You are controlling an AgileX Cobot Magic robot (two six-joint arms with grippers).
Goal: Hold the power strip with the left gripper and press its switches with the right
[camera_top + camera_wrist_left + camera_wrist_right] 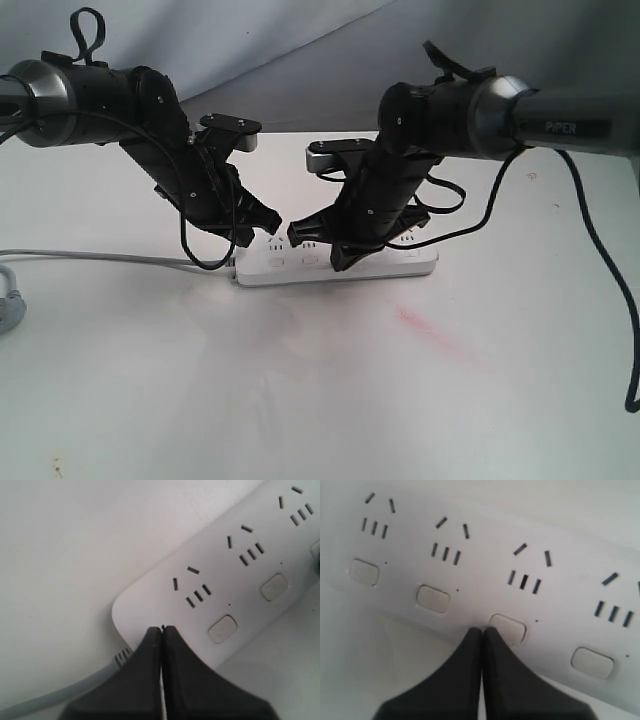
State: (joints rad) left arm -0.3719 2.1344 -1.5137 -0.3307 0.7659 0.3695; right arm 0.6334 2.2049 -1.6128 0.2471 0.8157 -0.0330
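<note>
- Black fingers (460,680) of your right hand (481,630) fill the front of the right wrist view. They are pressed flat together with no gap and nothing between them.
- Their tips sit at the long edge of the power strip (485,565), just beside the third of the four switches (507,628) that this view shows. You cannot tell from here whether they bear on that switch.
- Your left hand (161,630) is closed the same way, its fingers (135,680) meeting in a thin seam and holding nothing.
- Its tips lie over the strip's (150,605) short, rounded end, close to where the grey cord (60,692) leaves. Contact with the plastic cannot be told.
- Two switches (222,629) show in that view, each below its own socket, and both lie clear of the left fingertips.
- From outside, the power strip (395,263) lies flat on the white worktop (300,400), running left to right.
- Your left hand (258,230) comes down on its left end and your right hand (318,248) on its middle, the two near each other.
- The cord (100,257) runs off to the left across the worktop.
- A faint pink smear (430,330) marks the worktop in front of the strip.
</note>
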